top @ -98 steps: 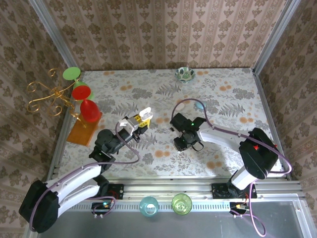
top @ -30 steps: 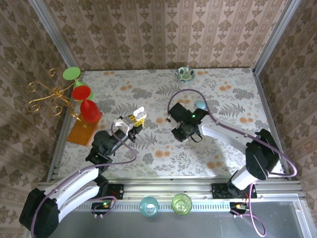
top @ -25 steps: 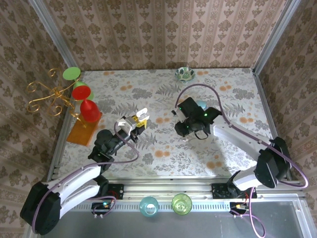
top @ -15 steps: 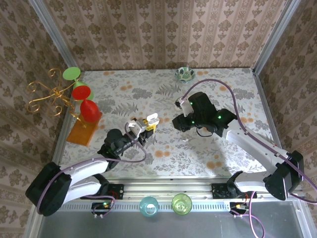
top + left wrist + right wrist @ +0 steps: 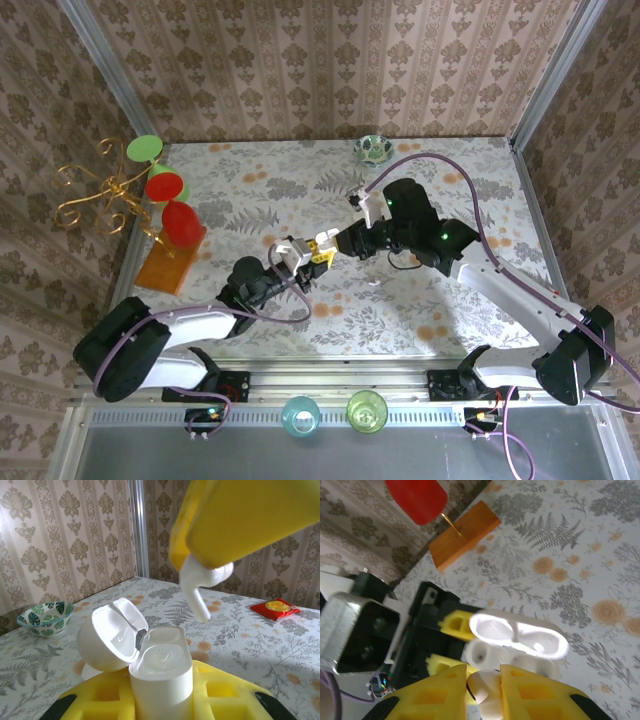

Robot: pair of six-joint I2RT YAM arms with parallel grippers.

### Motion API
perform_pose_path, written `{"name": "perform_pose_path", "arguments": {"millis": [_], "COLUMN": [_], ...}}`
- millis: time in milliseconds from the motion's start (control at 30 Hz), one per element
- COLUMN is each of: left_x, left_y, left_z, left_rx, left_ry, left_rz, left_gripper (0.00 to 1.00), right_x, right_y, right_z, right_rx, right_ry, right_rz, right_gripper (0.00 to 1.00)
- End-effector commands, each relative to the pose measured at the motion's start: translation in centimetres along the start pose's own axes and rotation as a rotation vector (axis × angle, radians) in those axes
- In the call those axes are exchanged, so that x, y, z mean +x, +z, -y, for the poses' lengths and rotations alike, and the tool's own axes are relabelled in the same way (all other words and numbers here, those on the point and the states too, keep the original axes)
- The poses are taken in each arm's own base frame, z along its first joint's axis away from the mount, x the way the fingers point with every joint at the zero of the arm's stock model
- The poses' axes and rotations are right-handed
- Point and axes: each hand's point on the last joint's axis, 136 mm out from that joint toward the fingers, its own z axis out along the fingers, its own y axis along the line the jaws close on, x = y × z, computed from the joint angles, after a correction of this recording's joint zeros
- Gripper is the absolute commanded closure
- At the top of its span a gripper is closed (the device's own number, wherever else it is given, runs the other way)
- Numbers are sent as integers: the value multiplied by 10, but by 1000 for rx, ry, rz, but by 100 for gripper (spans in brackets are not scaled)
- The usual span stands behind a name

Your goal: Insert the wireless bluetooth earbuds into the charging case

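My left gripper (image 5: pixel 300 250) (image 5: pixel 162 692) is shut on a white charging case (image 5: pixel 162 677), held upright between its yellow pads with the lid (image 5: pixel 112 635) flipped open to the left. My right gripper (image 5: pixel 338 243) (image 5: pixel 484 687) is shut on a white earbud (image 5: pixel 487 692). In the left wrist view that earbud (image 5: pixel 200 587) hangs stem-down from the right gripper's yellow finger (image 5: pixel 240 515), just above and a little behind the open case. The right wrist view looks down into the open case (image 5: pixel 520 642). The earbud and the case do not touch.
A patterned bowl (image 5: pixel 373 149) (image 5: pixel 44 617) sits at the table's far edge. A gold stand with red and green cups (image 5: pixel 165 190) on a wooden base (image 5: pixel 167 265) stands at the left. A red packet (image 5: pixel 274 607) lies on the table. Two cups (image 5: pixel 300 413) stand by the arm bases.
The right gripper rose from the table's middle and swung left with the earbud to just above the case. The left gripper moved right toward the centre, holding the open case.
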Motion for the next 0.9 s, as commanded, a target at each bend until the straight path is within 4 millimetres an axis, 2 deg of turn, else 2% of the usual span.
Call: {"name": "perform_pose_path", "arguments": {"millis": [0, 467, 867], "left_x": [-26, -39, -52], "left_y": [7, 17, 15], "left_z": [3, 11, 1], "left_rx": [16, 53, -3], "left_ry": [-18, -34, -69], "left_rz": [97, 137, 178], "left_gripper": [100, 100, 100], "right_x": [-21, -21, -16], "right_y": [-2, 7, 12], "right_z": [-14, -12, -4], "right_rx": [-63, -82, -84], "right_ry": [-4, 3, 49], "right_rz": [52, 45, 52], "right_gripper": [77, 77, 78]}}
